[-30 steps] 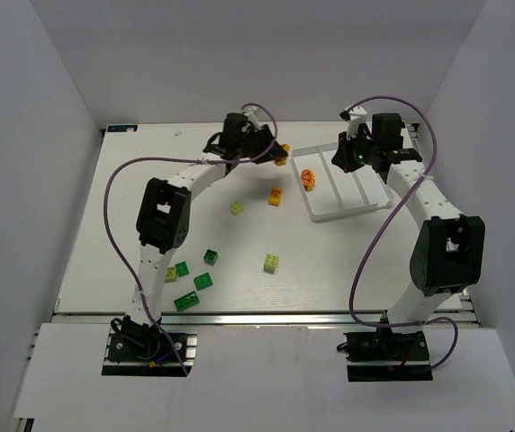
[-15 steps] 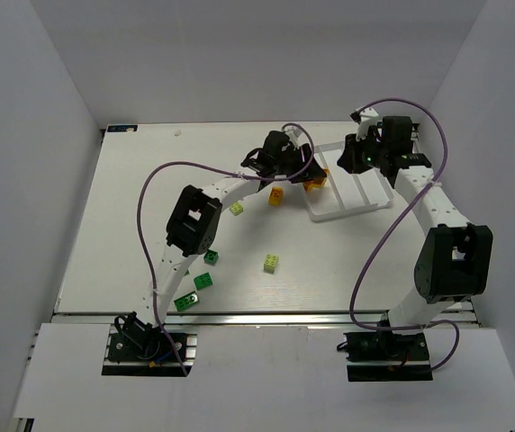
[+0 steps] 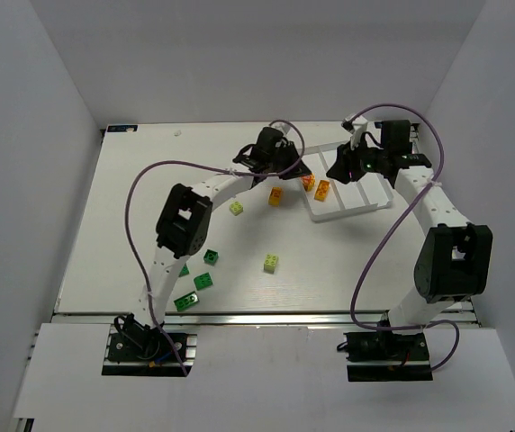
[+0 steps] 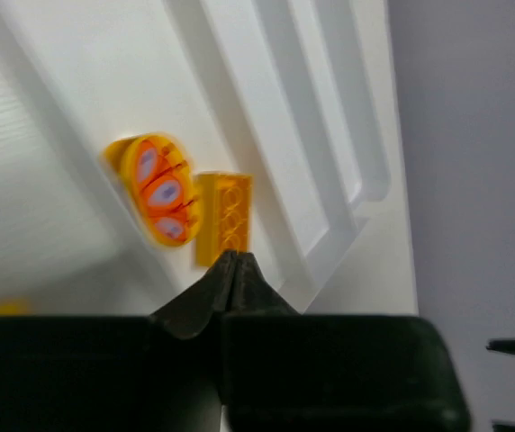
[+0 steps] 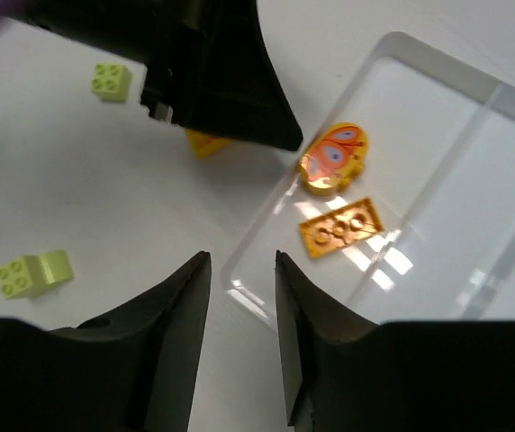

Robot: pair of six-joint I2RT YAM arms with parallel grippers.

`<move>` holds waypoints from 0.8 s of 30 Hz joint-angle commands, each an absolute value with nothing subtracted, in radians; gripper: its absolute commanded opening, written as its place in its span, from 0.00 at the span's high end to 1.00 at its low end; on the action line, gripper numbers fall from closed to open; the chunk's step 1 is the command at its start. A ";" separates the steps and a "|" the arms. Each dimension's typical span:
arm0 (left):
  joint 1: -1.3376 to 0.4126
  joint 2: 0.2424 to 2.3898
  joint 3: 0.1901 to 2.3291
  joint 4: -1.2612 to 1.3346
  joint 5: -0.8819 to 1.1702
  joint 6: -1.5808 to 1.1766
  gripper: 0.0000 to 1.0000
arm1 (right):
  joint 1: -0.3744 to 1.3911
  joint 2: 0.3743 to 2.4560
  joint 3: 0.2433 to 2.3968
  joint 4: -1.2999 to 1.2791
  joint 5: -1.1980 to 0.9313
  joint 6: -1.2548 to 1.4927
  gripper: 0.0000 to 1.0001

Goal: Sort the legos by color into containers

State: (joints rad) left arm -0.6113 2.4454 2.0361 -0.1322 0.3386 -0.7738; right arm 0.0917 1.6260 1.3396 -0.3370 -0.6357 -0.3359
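From where I stand, the left hand (image 4: pixel 231 268) hangs just short of the flat white plastic tray (image 3: pixel 372 192). Its two black fingers are pressed together with nothing between them. Just past its tips, inside the tray's long compartment nearest the left arm, lies a translucent orange studded brick (image 4: pixel 224 219). Close beside it is an orange oval piece (image 4: pixel 157 191) printed with a butterfly pattern; whether the two touch I cannot tell.

The right hand (image 5: pixel 242 270) hovers over that same corner of the tray, fingers apart and holding nothing.

Out on the white surface (image 3: pixel 104 216), a second orange brick (image 3: pixel 275 196) sits near the tray's edge, close under the left hand. A pale yellow-green brick (image 3: pixel 236 208) lies a little further off, and another yellow-green brick (image 3: pixel 271 263) rests nearer the middle. A loose group of dark green bricks (image 3: pixel 203 281) is scattered beside the left arm, well apart from the tray.
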 commanded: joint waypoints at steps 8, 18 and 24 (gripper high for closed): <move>-0.440 1.645 1.291 -0.360 -0.245 -0.874 0.48 | 0.334 1.810 1.477 -0.428 -0.508 -0.232 0.58; -0.417 1.028 0.853 -0.684 -0.386 -1.046 0.27 | 0.488 2.161 1.882 -0.592 -0.063 0.282 0.11; -0.417 0.729 0.761 -0.867 -0.411 -1.170 0.27 | 0.500 2.207 1.861 -0.548 0.029 0.348 0.18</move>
State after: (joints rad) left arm -0.4160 0.8097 0.7792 -0.7410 -0.3637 -1.0748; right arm 0.4980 2.1921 1.8240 -0.5312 -0.0822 0.2581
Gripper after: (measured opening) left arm 0.735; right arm 0.839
